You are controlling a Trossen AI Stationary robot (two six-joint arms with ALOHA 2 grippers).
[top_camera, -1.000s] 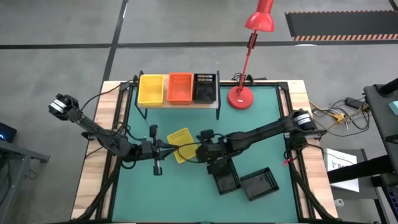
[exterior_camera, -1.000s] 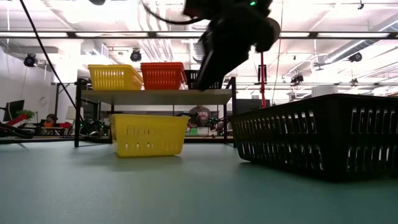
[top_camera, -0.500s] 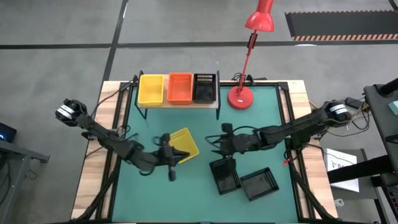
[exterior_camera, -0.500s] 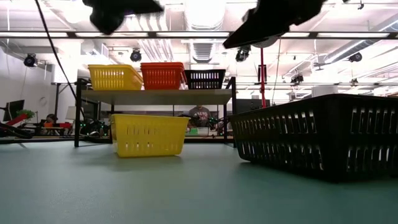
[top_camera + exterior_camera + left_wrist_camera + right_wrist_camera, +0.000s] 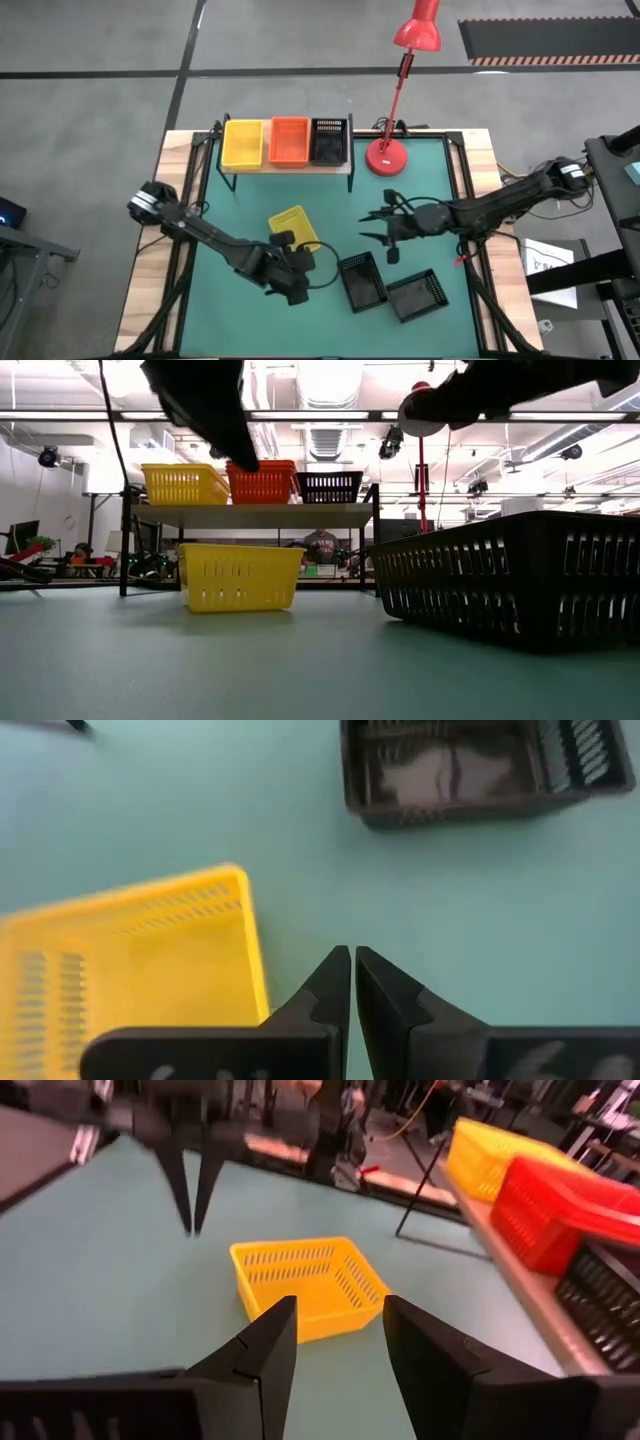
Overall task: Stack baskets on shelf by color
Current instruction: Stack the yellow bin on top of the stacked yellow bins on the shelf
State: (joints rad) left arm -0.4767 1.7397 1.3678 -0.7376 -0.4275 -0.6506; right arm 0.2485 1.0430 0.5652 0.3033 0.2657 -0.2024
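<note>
Shelf (image 5: 290, 168) with three baskets, three on table; left gripper (image 5: 350, 982) pinched, right gripper (image 5: 335, 1342) part open.

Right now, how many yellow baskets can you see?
2. One yellow basket sits on the shelf at its left end, beside the red one. The other yellow basket lies on the green table in front of the shelf. More may be nested inside, hidden.

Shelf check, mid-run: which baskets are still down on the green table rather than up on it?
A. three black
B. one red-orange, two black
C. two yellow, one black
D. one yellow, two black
D: the high view shows one yellow basket and two black baskets on the table, none red-orange.
</note>
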